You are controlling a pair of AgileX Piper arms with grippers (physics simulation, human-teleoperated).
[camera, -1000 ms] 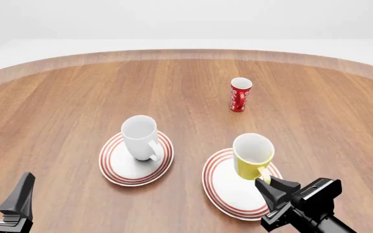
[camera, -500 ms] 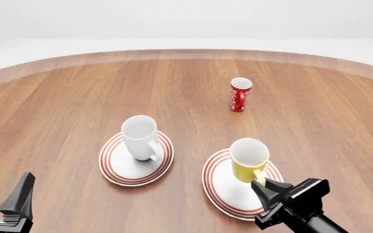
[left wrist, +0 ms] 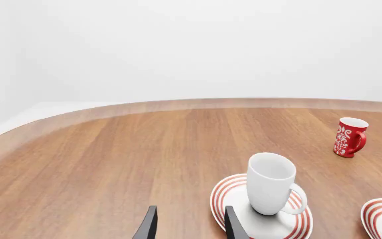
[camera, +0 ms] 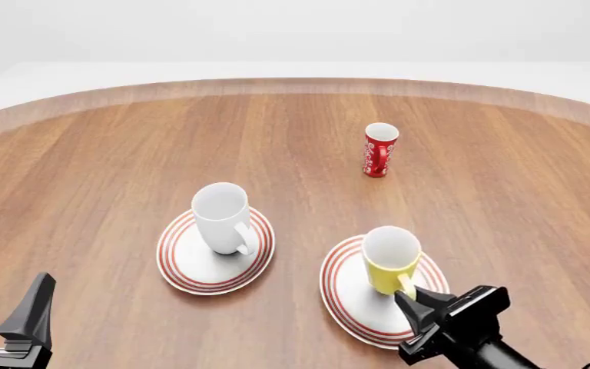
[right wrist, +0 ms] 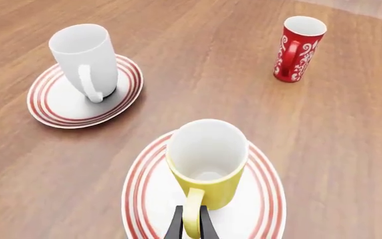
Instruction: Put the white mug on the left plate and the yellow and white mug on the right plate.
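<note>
The white mug (camera: 220, 219) stands upright on the left plate (camera: 187, 269); both also show in the left wrist view, the mug (left wrist: 270, 181) and the plate (left wrist: 228, 196). The yellow and white mug (camera: 390, 260) is upright over the middle of the right plate (camera: 352, 307), at or just above its surface. My right gripper (camera: 418, 304) is shut on the mug's yellow handle (right wrist: 192, 219), which sits between the fingers in the right wrist view. My left gripper (camera: 3, 304) is open and empty at the near left, apart from the left plate.
A slim red cup with white markings (camera: 380, 151) stands upright farther back, right of centre; it also shows in the right wrist view (right wrist: 297, 48). The round wooden table's far edge (camera: 295, 83) curves across the back.
My right gripper has lowered the yellow and white mug toward the right plate and drawn it slightly nearer. The left arm and the white mug have not moved.
</note>
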